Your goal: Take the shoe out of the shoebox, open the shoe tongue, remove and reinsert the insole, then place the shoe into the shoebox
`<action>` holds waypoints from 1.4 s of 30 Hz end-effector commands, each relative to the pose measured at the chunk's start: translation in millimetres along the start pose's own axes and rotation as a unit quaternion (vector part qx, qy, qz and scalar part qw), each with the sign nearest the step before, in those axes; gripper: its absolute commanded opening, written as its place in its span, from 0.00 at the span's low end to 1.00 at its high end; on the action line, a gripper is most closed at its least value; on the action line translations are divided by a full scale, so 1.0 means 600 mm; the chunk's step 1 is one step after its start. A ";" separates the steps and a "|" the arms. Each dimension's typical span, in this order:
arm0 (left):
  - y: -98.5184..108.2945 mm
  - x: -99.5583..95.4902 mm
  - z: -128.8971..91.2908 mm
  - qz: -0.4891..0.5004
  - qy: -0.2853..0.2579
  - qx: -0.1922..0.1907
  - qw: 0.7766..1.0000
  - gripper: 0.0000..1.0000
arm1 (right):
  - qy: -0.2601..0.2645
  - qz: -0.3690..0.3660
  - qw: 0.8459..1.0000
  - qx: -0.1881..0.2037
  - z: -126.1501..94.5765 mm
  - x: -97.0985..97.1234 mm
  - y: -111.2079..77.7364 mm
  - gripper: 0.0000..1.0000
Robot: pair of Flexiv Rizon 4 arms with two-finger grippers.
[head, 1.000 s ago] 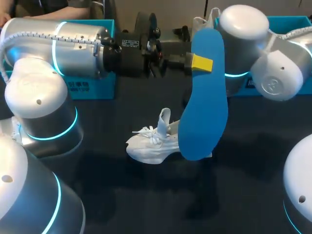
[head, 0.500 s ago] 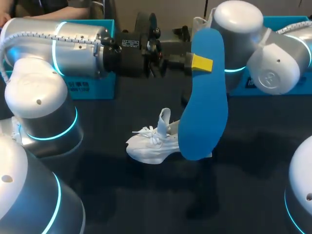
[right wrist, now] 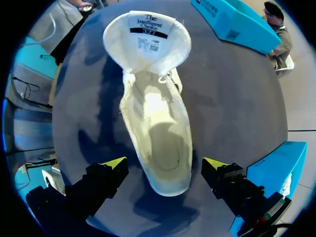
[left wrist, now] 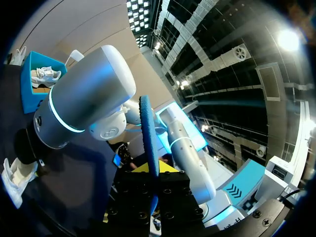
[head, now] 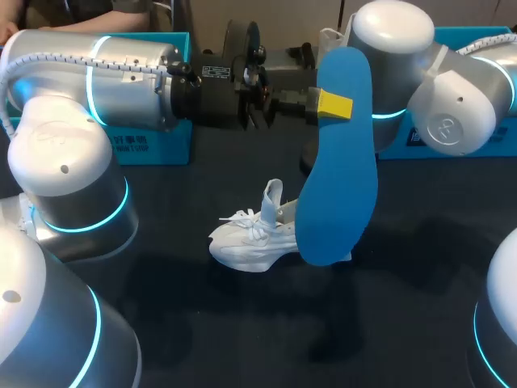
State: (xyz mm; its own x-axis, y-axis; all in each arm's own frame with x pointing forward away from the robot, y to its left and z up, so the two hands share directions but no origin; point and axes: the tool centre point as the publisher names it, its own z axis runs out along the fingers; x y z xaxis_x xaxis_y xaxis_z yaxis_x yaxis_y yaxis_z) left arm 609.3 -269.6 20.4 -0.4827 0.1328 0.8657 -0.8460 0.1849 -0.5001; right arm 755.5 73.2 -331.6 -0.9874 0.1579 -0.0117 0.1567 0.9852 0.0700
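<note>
Your left gripper (head: 334, 105) is pinched shut on the blue insole (head: 338, 186). It grips the insole near the upper end, so it hangs upright with its lower end in front of the heel of the white shoe (head: 250, 238). Your right gripper (right wrist: 165, 165) is spread wide above the shoe, one finger off each side of the heel end, neither touching it. The shoe sits on the dark table (head: 202, 323), tongue folded open, out of the blue shoebox (head: 157, 141) beyond it.
</note>
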 end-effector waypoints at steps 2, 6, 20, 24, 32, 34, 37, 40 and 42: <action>0.001 0.000 0.001 0.000 -0.001 0.000 1.000 0.00 | 0.001 0.000 1.000 0.016 -0.003 -0.022 0.020 1.00; 0.001 0.000 0.001 0.000 -0.001 0.000 1.000 0.00 | -0.004 -0.005 1.000 0.008 0.001 -0.037 0.032 1.00; 0.001 0.000 0.001 0.000 -0.001 0.000 1.000 0.00 | 0.001 -0.026 0.999 -0.022 0.089 -0.064 0.071 1.00; 0.001 0.000 0.001 0.000 -0.001 0.000 1.000 0.00 | 0.009 -0.032 0.999 -0.021 0.107 -0.065 0.078 1.00; 0.001 0.000 0.001 0.000 -0.001 0.000 1.000 0.00 | 0.025 -0.031 0.999 -0.014 0.130 -0.064 0.076 0.24; 0.001 0.000 0.001 0.000 -0.001 0.000 1.000 0.00 | 0.026 -0.030 0.999 -0.011 0.130 -0.063 0.075 0.17; 0.001 0.000 0.001 0.000 -0.001 0.000 1.000 0.00 | 0.027 -0.029 0.999 -0.010 0.129 -0.062 0.073 0.07; 0.001 0.000 0.001 0.000 -0.001 0.000 1.000 0.00 | 0.033 -0.026 0.999 -0.007 0.135 -0.059 0.071 0.00; 0.001 0.000 0.001 0.000 -0.001 0.000 1.000 0.00 | 0.040 -0.022 0.999 -0.007 0.138 -0.057 0.069 0.00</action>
State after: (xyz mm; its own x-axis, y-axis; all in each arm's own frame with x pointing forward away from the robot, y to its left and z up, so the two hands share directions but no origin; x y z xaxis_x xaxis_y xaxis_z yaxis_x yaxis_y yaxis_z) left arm 609.3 -269.5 20.4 -0.4827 0.1328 0.8657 -0.8460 0.1849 -0.5001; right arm 795.0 113.9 -405.7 -0.9926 0.1063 0.0587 0.1112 0.9899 0.0877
